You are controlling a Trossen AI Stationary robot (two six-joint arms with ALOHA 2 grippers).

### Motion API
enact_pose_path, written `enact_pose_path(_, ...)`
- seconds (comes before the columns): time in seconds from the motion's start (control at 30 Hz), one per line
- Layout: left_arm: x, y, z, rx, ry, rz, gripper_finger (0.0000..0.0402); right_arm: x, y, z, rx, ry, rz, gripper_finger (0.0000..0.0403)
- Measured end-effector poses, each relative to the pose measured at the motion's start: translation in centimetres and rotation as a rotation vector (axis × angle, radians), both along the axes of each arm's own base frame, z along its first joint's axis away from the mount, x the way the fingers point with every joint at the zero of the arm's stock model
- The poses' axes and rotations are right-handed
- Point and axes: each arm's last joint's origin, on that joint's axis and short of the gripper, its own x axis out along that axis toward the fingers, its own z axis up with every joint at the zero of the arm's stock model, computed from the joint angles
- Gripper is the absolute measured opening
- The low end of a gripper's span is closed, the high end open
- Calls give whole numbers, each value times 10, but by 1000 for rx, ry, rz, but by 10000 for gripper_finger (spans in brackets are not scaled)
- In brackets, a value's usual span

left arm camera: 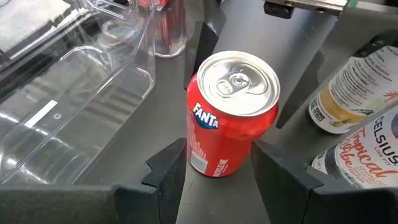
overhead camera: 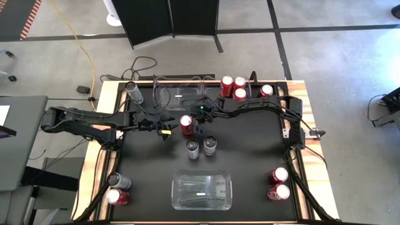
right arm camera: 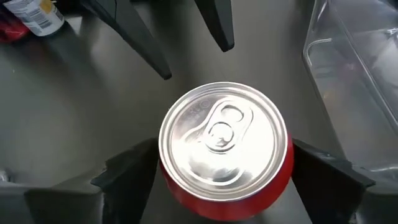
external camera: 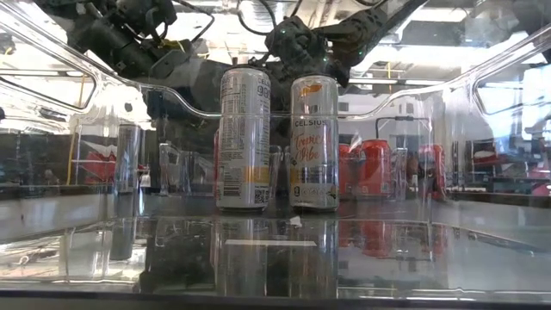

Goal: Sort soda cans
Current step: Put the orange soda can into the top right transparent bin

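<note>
A red Fanta can (overhead camera: pixel 186 125) stands upright mid-table, between both grippers. My right gripper (overhead camera: pixel 199 119) comes down over it from above, and its fingers close against the can's sides (right arm camera: pixel 224 168). My left gripper (overhead camera: pixel 165 129) is open on the can's left, low over the table. Its fingertips (left arm camera: pixel 219 155) point at the can's lower part and stop short of it. Two tall silver cans (overhead camera: pixel 201 147) stand just nearer on the table. They fill the middle of the low view (external camera: pixel 277 138). My right gripper is closing its two fingers on the red can, on opposite sides of the body just under the rim (right arm camera: pixel 285 177). The fingers come from above, pointing down. The can is upright. Its base is on the table.
One clear bin (overhead camera: pixel 201 190) sits at the near edge and another (overhead camera: pixel 178 97) at the far side. Red cans stand at far right (overhead camera: pixel 232 87) (overhead camera: pixel 267 91) and near right (overhead camera: pixel 279 184). A silver can (overhead camera: pixel 132 90) stands far left. A silver and a red can (overhead camera: pixel 117 189) stand near left.
</note>
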Motion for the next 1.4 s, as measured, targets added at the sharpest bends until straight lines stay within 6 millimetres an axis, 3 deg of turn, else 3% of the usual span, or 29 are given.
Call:
enact_pose_path(0.2, 0, 0, 0, 0, 1, 0, 174, -2, -6, -1, 32, 11, -36, 302)
enact_pose_path(0.37, 0, 0, 0, -18, -5, 12, 174, -12, -10, 15, 65, 15, -77, 277)
enact_pose_path(0.6, -1, 0, -1, -34, -4, 23, 174, -44, -17, 82, 44, -98, -113, 273)
enact_pose_path(0.87, 0, 0, -1, -16, 2, 11, 174, -96, -40, 124, -77, -62, -278, 272)
enact_pose_path(1.13, -1, 1, -1, -19, 2, 16, 174, -139, -72, 105, -68, 18, -429, 271)
enact_pose_path(1.3, -1, 0, -1, -26, 6, 20, 174, -154, -77, 59, -16, 94, -495, 271)
enact_pose_path(1.4, -1, 0, -1, -27, 6, 21, 174, -158, -77, 44, -13, 81, -526, 271)
